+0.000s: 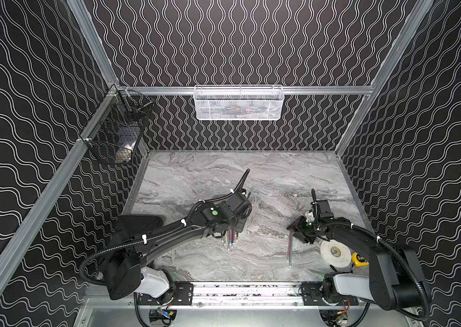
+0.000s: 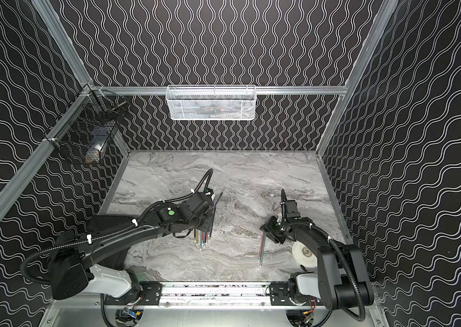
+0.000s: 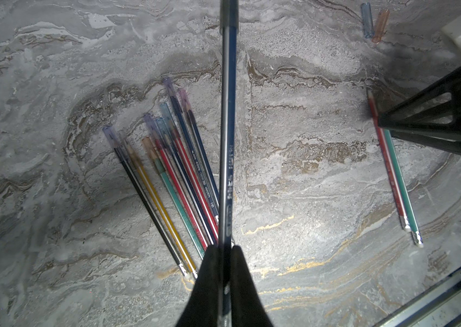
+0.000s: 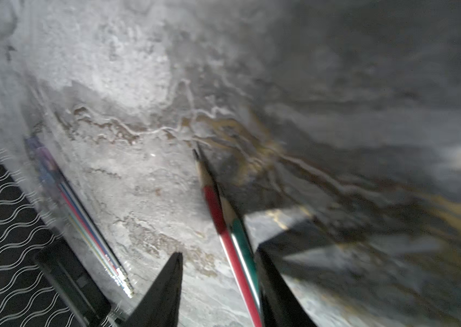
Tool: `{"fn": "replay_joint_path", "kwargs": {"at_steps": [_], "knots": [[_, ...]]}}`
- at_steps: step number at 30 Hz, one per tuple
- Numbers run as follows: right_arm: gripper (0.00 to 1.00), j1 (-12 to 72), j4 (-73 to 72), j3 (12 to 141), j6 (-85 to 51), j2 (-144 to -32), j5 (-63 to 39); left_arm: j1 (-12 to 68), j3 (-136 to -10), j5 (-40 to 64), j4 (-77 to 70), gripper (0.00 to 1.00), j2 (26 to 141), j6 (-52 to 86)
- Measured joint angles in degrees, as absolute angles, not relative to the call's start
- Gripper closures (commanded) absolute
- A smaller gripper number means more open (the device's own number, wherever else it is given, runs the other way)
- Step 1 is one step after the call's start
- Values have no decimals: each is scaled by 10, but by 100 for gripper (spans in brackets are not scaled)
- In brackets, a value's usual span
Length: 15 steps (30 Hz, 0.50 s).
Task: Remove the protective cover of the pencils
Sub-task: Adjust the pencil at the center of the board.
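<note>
**Left tool grips one blue pencil; right tool hangs parted over two bare ones**

The left tool [image 3: 225, 249] is clamped tight on a dark blue pencil [image 3: 227, 127], both fingers pressed against its shaft near the silvery end, the pencil raised above the tabletop [image 1: 195, 175]. Beneath it lies a fan of pencils [image 3: 172, 175] in black, yellow, green, red and blue. Each has a clear tinted cover on its tip, and the silvery ends bunch together near the left tool.

Well apart from them, a red pencil [image 3: 387, 161] and a green pencil [image 3: 400, 181] lie side by side, touching, their sharpened points bare. The right tool [image 4: 218, 252] hangs over these two with its jaws partly apart and nothing gripped. The wrist view is blurred, so it is hard to say whether one finger brushes the green pencil.

Farther back on the tabletop a blue cap [image 3: 367, 21] and an orange cap [image 3: 379, 25] lie loose, just beside each other.
</note>
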State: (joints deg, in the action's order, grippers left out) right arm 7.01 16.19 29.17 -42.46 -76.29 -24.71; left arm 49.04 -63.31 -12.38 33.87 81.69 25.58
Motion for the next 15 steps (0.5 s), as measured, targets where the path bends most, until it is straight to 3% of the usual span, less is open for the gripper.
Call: {"fn": "replay_joint_path", "kwargs": {"at_steps": [8, 15], "knots": [[55, 71, 109, 299, -427, -795, -293, 490, -629, -124, 338, 90, 817, 256], [54, 74, 170, 326, -409, -766, -229, 490, -611, -108, 327, 90, 817, 255]]}}
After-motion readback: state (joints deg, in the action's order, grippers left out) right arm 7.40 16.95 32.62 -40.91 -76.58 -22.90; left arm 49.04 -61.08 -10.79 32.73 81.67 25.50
